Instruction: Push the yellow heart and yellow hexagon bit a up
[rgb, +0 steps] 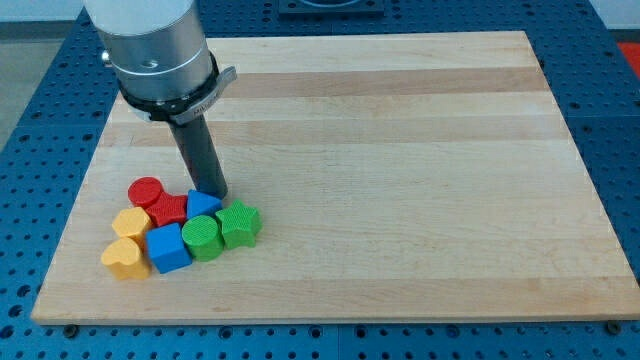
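Yellow heart (125, 258) and yellow hexagon (131, 223) sit at the cluster's left on the table (400, 150); my tip (216, 194) touches the blue triangle (202, 203); no gripper fitted

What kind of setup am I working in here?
Likely a robotics lab bench: a wooden board lies on a blue perforated table, with small coloured blocks such as the yellow heart clustered beside my tip.

Arm (150, 45) cut off at view's top; blue triangle hides pt of rod.
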